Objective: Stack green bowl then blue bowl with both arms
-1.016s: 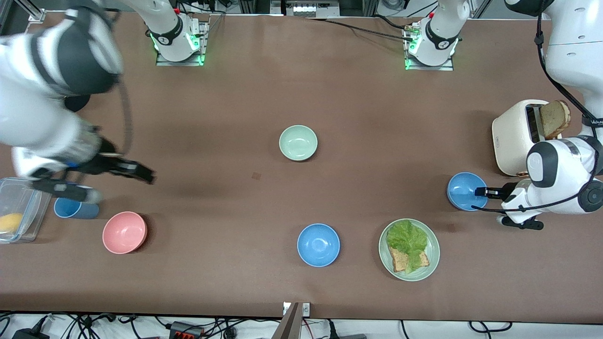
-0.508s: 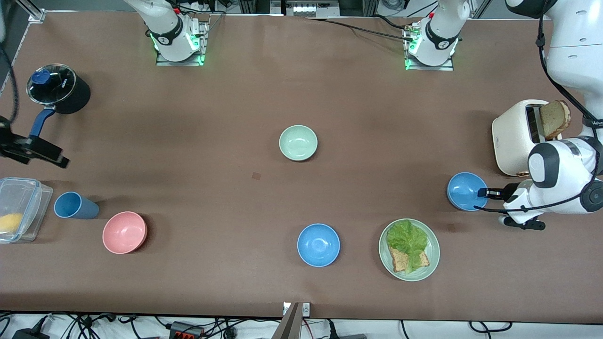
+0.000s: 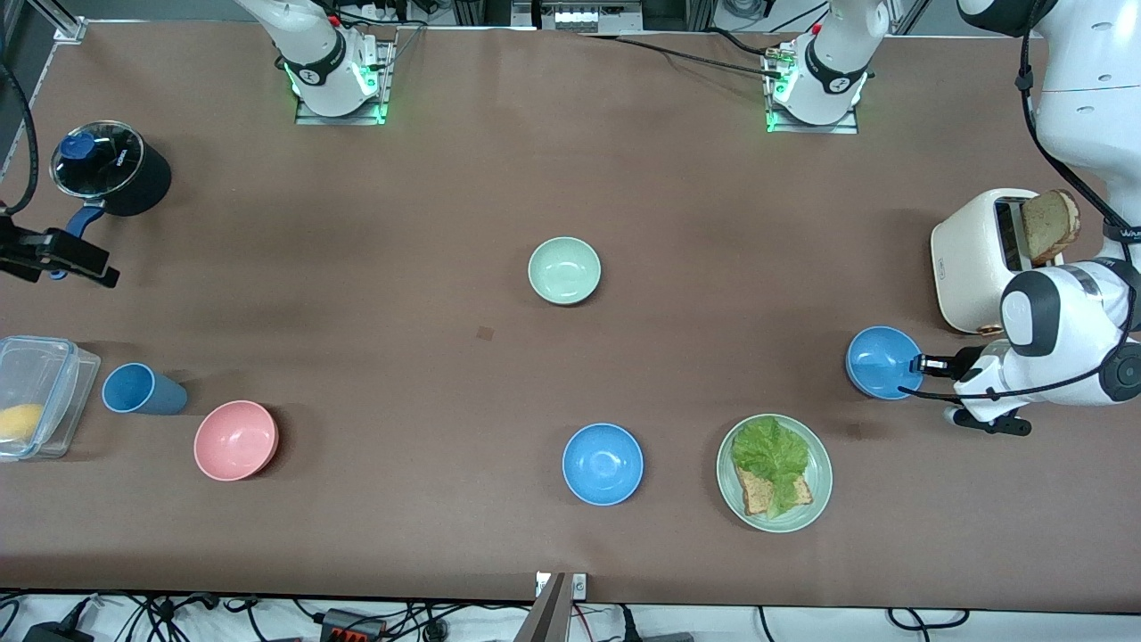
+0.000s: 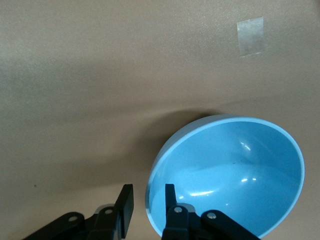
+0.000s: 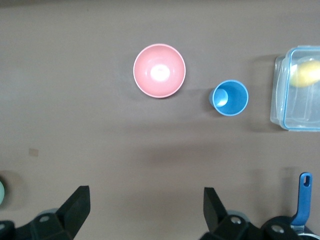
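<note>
The pale green bowl point(image 3: 564, 270) sits alone mid-table. One blue bowl point(image 3: 878, 361) point(image 4: 235, 170) rests in front of the toaster, toward the left arm's end. My left gripper point(image 3: 918, 364) point(image 4: 148, 192) straddles its rim, with one finger inside the bowl and the other outside. A narrow gap still shows between the outer finger and the rim. A second blue bowl point(image 3: 603, 464) lies nearer the front camera. My right gripper point(image 3: 94, 267) point(image 5: 146, 197) hangs wide open and empty over the right arm's end of the table, by the pot's handle.
A cream toaster point(image 3: 976, 259) holding bread stands beside the gripped bowl. A pale-green plate point(image 3: 824, 486) carries lettuce and bread. At the right arm's end are a pink bowl point(image 3: 236, 440), a blue cup point(image 3: 143, 390), a clear container point(image 3: 53, 357) and a black pot point(image 3: 107, 165).
The right arm swung away from above the cup and pink bowl, out toward the table's end by the pot. The left gripper's fingers narrowed around the blue bowl's rim.
</note>
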